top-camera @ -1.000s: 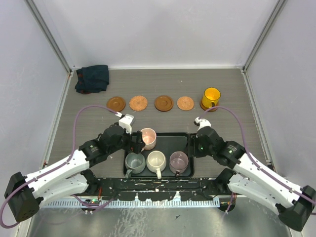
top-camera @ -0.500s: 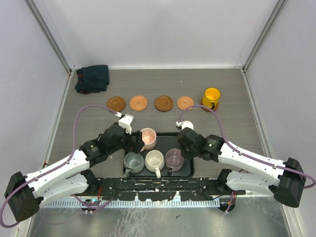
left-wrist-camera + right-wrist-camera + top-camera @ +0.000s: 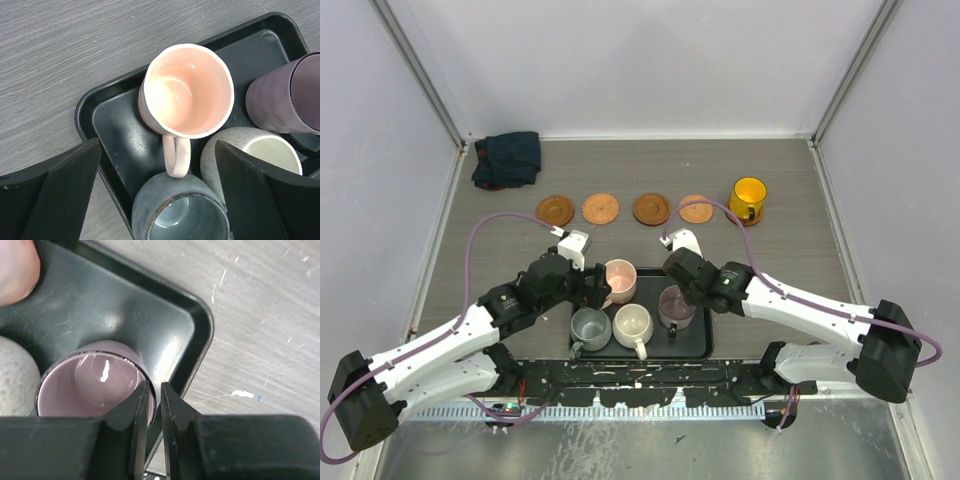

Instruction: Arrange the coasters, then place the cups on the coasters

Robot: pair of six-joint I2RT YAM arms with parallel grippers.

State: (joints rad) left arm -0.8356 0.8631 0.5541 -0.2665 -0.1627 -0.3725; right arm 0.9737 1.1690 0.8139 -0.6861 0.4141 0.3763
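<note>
Four brown coasters lie in a row at the back. The yellow cup stands at the row's right end. The black tray holds the pink cup, grey-green cup, cream cup and mauve cup. My right gripper is shut on the mauve cup's rim, one finger inside and one outside. In the left wrist view that cup leans over. My left gripper hangs wide open over the pink cup's handle and touches nothing.
A dark folded cloth lies at the back left corner. White walls with metal rails close in the table on three sides. The tray sits at the near edge between both arm bases.
My right arm swung left from beside the tray over its right end and closed on the mauve cup, which has shifted toward the back. The left arm has barely moved.
</note>
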